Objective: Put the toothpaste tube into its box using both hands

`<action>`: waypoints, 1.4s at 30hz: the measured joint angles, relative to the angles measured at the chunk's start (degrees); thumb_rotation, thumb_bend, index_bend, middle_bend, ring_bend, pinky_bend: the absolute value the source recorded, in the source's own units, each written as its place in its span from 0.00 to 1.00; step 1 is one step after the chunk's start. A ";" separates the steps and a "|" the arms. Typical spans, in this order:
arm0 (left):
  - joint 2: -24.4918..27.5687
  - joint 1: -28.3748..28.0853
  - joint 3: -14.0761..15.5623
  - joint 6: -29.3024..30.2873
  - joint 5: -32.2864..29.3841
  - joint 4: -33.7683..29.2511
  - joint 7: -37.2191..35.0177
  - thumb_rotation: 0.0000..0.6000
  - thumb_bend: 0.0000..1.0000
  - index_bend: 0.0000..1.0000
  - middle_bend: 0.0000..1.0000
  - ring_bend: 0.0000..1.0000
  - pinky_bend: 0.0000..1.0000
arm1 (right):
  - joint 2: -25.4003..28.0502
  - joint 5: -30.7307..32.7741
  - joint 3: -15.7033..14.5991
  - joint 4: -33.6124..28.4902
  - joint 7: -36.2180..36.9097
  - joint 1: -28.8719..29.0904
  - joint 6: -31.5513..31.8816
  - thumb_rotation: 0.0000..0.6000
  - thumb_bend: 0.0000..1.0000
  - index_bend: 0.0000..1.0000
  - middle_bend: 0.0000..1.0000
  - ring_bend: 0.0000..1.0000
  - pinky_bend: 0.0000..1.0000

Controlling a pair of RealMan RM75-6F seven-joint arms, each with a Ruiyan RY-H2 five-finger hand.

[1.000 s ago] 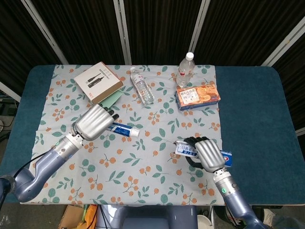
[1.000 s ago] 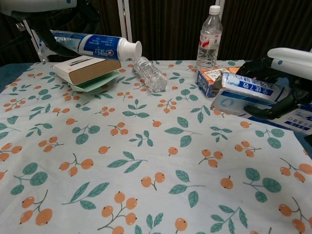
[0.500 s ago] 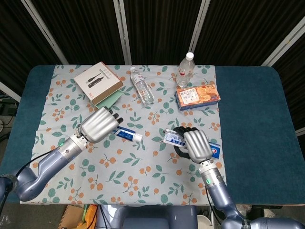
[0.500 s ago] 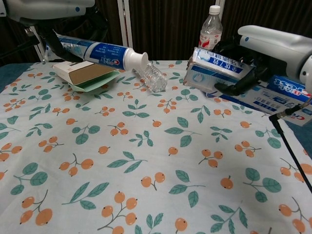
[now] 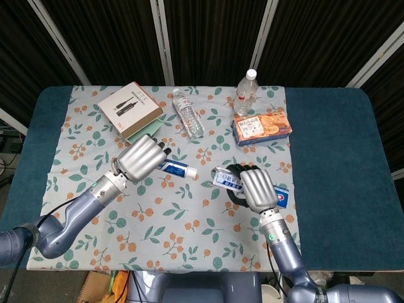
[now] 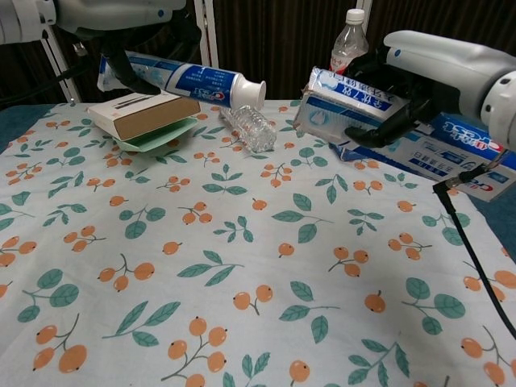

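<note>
Left hand [image 5: 142, 158] left of centre in the head view, wrapped round the toothpaste tube [image 6: 189, 78], white cap pointing right toward frame centre. Right hand [image 5: 257, 188] lower right of centre, clasping the toothpaste box [image 6: 355, 102], its near end facing the cap across a small gap. Both lifted above the floral cloth [image 5: 183, 221] in the chest view. Along the top: brown box [image 5: 130, 108], lying bottle [image 5: 188, 113], upright bottle [image 5: 247, 92], biscuit pack [image 5: 262, 127].

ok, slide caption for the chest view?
Left hand aims white-capped blue toothpaste tube at blue-white carton held by right hand.
</note>
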 measured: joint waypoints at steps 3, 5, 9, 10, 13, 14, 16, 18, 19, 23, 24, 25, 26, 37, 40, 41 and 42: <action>-1.02 -0.84 -0.49 -0.21 -1.44 -0.12 1.75 1.00 0.51 0.68 0.77 0.68 0.72 | 0.49 0.23 0.12 -0.45 0.33 0.04 0.18 1.00 0.40 0.44 0.52 0.46 0.42; -1.94 -1.50 -0.83 -0.17 -2.51 -0.36 3.26 1.00 0.51 0.68 0.77 0.68 0.72 | 0.88 0.30 0.21 -0.78 0.56 0.04 0.29 1.00 0.40 0.44 0.52 0.46 0.42; -4.03 -2.76 -1.54 0.65 -4.48 -0.91 6.59 1.00 0.51 0.68 0.77 0.68 0.72 | 1.91 0.47 0.31 -1.73 1.52 -0.02 0.42 1.00 0.40 0.44 0.52 0.46 0.42; -4.63 -3.15 -1.75 1.05 -5.23 -1.13 7.74 1.00 0.51 0.68 0.77 0.68 0.72 | 2.16 0.48 0.32 -1.91 1.73 -0.04 0.45 1.00 0.40 0.44 0.52 0.46 0.42; -6.35 -4.17 -2.29 2.63 -6.86 -1.50 10.53 1.00 0.51 0.68 0.77 0.68 0.72 | 3.00 0.49 0.38 -2.46 2.35 -0.10 0.55 1.00 0.40 0.44 0.52 0.46 0.42; -6.61 -4.33 -2.36 2.92 -7.08 -1.52 10.97 1.00 0.51 0.68 0.77 0.68 0.72 | 3.37 0.51 0.41 -2.71 2.65 -0.14 0.58 1.00 0.40 0.44 0.52 0.46 0.42; -7.35 -4.85 -2.58 3.83 -7.84 -1.59 12.42 1.00 0.51 0.68 0.77 0.68 0.72 | 3.92 0.56 0.45 -3.14 3.13 -0.21 0.62 1.00 0.40 0.44 0.52 0.46 0.42; -7.78 -5.27 -2.76 4.54 -8.57 -1.71 13.45 1.00 0.51 0.68 0.77 0.68 0.72 | 4.52 0.60 0.43 -3.60 3.43 -0.26 0.66 1.00 0.40 0.44 0.52 0.46 0.42; -7.92 -5.51 -2.87 4.92 -8.95 -1.81 13.97 1.00 0.51 0.68 0.77 0.68 0.72 | 4.68 0.63 0.41 -3.79 3.59 -0.28 0.68 1.00 0.40 0.44 0.52 0.46 0.42; -8.05 -6.36 -3.05 5.29 -9.84 -1.66 14.96 1.00 0.51 0.68 0.77 0.68 0.72 | 4.91 0.64 -0.01 -4.71 4.04 -0.29 0.81 1.00 0.40 0.44 0.52 0.46 0.42; -8.11 -6.53 -3.07 5.29 -9.94 -1.56 14.97 1.00 0.51 0.68 0.77 0.68 0.72 | 4.90 0.53 -0.16 -4.84 4.07 -0.29 0.86 1.00 0.40 0.44 0.52 0.46 0.42; -8.24 -6.76 -3.09 5.25 -9.92 -1.35 14.91 1.00 0.51 0.68 0.76 0.68 0.72 | 4.87 0.40 -0.30 -4.95 4.09 -0.29 0.91 1.00 0.40 0.44 0.52 0.46 0.42; -8.33 -6.92 -3.07 5.21 -9.76 -1.15 14.86 1.00 0.51 0.68 0.76 0.68 0.72 | 4.82 0.18 -0.52 -5.15 4.14 -0.31 1.06 1.00 0.40 0.44 0.52 0.46 0.42; -9.79 -8.58 -2.63 5.16 -2.89 2.03 11.39 1.00 0.51 0.67 0.75 0.67 0.72 | 4.86 -0.41 -0.77 -5.78 5.37 -0.58 2.14 1.00 0.40 0.44 0.52 0.46 0.43; -10.32 -9.03 -2.69 5.51 -0.06 2.74 9.83 1.00 0.51 0.66 0.74 0.67 0.72 | 5.24 -0.22 -0.76 -6.10 6.55 -0.92 2.25 1.00 0.40 0.44 0.52 0.46 0.43; -10.47 -9.17 -2.69 5.59 0.78 3.10 9.34 1.00 0.50 0.66 0.74 0.67 0.72 | 5.38 -0.25 -0.77 -6.22 6.93 -1.03 2.27 1.00 0.40 0.44 0.52 0.46 0.43; -10.60 -9.31 -2.68 5.66 1.55 3.48 8.93 1.00 0.50 0.66 0.73 0.66 0.71 | 5.44 -0.30 -0.78 -6.33 7.19 -1.10 2.29 1.00 0.40 0.44 0.52 0.46 0.43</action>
